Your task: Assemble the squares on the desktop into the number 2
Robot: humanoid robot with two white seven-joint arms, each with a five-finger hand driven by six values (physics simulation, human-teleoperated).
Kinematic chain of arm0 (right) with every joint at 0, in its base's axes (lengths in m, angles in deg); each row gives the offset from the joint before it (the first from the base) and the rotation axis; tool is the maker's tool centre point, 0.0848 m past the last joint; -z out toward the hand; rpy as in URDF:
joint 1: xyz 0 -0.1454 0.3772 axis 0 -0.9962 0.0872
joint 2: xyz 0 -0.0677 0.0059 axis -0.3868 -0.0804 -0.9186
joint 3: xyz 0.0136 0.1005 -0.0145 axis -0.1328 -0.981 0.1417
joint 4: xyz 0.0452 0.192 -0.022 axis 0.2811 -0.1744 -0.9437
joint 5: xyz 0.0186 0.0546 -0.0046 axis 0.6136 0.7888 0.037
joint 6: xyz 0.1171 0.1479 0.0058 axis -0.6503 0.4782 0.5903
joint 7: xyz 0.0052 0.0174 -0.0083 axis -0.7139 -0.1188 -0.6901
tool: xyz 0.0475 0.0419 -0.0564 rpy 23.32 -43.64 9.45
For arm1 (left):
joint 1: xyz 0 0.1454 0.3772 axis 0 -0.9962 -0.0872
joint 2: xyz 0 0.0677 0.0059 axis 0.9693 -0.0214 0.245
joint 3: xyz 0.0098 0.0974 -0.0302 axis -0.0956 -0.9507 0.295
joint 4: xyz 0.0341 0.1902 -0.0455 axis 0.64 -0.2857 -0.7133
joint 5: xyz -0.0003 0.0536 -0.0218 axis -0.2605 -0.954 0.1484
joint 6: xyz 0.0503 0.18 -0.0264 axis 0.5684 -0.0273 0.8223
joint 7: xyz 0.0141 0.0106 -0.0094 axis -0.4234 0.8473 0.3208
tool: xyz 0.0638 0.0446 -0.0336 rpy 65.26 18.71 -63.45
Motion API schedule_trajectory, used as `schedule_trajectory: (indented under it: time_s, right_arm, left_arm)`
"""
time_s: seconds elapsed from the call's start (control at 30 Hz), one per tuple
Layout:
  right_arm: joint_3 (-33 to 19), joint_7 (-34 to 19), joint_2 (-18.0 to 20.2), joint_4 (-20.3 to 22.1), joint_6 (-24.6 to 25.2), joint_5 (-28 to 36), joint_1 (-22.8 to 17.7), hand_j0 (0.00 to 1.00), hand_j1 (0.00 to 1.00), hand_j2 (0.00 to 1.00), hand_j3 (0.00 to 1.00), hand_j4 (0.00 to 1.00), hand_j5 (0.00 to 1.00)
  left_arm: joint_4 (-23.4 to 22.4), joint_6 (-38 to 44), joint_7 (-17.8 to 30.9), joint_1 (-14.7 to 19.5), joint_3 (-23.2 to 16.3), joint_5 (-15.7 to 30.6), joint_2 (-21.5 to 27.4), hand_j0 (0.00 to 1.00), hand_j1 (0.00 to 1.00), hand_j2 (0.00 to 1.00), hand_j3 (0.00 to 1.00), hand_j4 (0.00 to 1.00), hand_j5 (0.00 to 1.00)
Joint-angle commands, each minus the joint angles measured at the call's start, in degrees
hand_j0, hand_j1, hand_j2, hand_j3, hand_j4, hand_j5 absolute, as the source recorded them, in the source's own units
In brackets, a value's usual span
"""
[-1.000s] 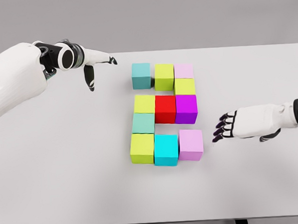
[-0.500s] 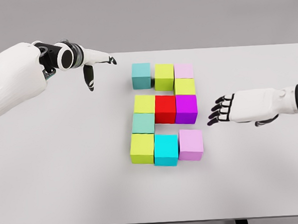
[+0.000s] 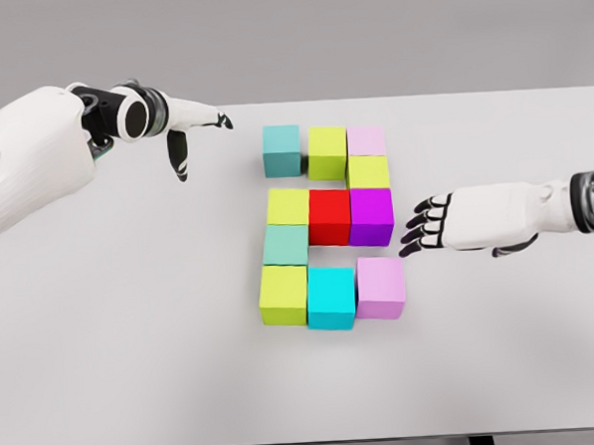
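Table [image 3: 124, 351]: 11 squares [image 3: 329, 226] forming a 2. Right hand [image 3: 447, 225], fingers spread, empty, just beside purple square [image 3: 371, 216]. Left hand [image 3: 187, 129] open, well apart.

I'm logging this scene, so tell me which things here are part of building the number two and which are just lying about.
Part of the job: coloured cubes, eleven of them already laid out as a 2; right hand, open, beside the purple cube.

Just there: white table; left hand, open, away from the cubes.
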Motion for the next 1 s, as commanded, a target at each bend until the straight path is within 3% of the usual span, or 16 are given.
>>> schedule_trajectory:
  time_s: [0.0, 0.2, 0.33, 0.77, 0.97]
  right_arm:
    - [0.02, 0.02, -0.07, 0.01, 0.13, 0.23, 0.00, 1.00, 1.00, 1.00, 1.00, 1.00, 1.00]
    - [0.20, 0.02, -0.07, 0.01, 0.13, 0.23, -0.62, 1.00, 1.00, 1.00, 1.00, 1.00, 1.00]
    - [0.20, 0.02, -0.15, 0.09, 0.13, 0.23, -0.79, 1.00, 1.00, 1.00, 1.00, 1.00, 1.00]
    - [-1.91, 0.02, 0.11, -0.17, 0.13, 0.14, -0.79, 1.00, 1.00, 1.00, 1.00, 1.00, 1.00]
    - [-2.62, 0.02, -0.68, -3.51, 0.13, -2.06, -0.79, 1.00, 1.00, 1.00, 1.00, 1.00, 1.00]
  left_arm:
    - [-0.02, -0.04, -0.02, 0.00, 0.04, -0.76, -0.09, 1.00, 1.00, 1.00, 1.00, 1.00, 1.00]
    - [-5.03, -0.13, -0.02, -0.79, -0.05, -0.94, -2.55, 1.00, 1.00, 1.00, 1.00, 1.00, 1.00]
    - [-9.69, -0.22, -0.02, -0.88, 0.04, -4.01, -5.10, 1.00, 1.00, 1.00, 1.00, 1.00, 1.00]
    - [-13.12, -2.24, -0.02, -1.67, 0.12, -4.63, -6.50, 1.00, 1.00, 1.00, 1.00, 1.00, 1.00]
    - [-14.61, -2.24, -0.02, -1.67, 0.12, -4.63, -6.76, 1.00, 1.00, 1.00, 1.00, 1.00, 1.00]
